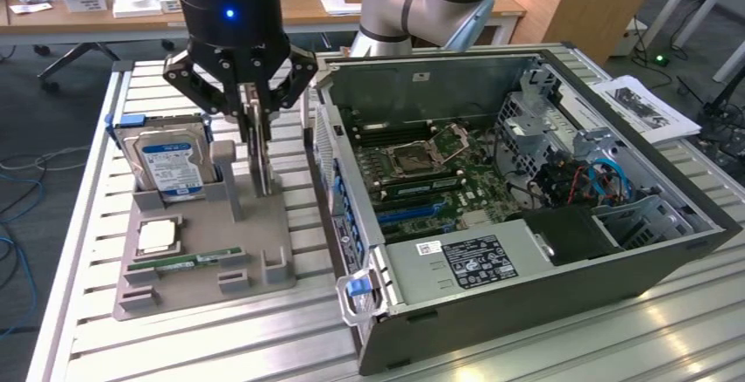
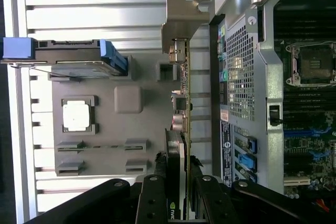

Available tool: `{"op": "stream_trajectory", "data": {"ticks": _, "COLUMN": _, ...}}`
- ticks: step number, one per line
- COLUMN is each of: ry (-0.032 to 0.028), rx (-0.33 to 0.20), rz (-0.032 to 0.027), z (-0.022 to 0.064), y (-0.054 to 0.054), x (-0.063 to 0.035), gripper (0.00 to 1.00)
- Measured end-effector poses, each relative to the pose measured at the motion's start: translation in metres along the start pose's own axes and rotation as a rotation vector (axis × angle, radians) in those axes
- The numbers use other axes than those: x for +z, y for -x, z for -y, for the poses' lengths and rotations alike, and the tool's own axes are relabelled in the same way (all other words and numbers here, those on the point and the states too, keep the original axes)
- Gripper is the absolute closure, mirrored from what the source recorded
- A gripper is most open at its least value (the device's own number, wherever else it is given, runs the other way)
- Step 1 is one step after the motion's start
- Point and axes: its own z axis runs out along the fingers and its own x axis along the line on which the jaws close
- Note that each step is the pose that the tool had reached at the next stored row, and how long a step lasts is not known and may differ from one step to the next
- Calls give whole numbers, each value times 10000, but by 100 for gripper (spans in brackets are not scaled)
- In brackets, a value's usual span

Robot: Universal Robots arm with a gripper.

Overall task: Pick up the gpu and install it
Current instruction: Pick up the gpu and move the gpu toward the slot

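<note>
1. The gripper (image 1: pixel 258 120) is pinching the gpu (image 1: pixel 263 168), one finger on each face near its top edge.
2. The gpu stands upright on edge over the tray (image 1: pixel 256 234), along the tray's side next to the case (image 1: pixel 524 312).
3. I cannot tell if its lower edge has left the tray.
4. The hard drive (image 1: pixel 174 164) stands at the tray's opposite side.

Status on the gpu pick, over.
Fingers closed on gpu, card upright over gray holder. Open case alongside, hard drive apart on the card's other side. Nothing between gpu and case.
</note>
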Motion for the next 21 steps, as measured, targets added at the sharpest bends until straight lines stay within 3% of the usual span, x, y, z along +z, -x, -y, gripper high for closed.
{"op": "stream_trajectory", "data": {"ticks": 21, "ry": 0, "rx": 0, "rz": 1, "z": -15, "y": 7, "x": -292, "gripper": 73}}
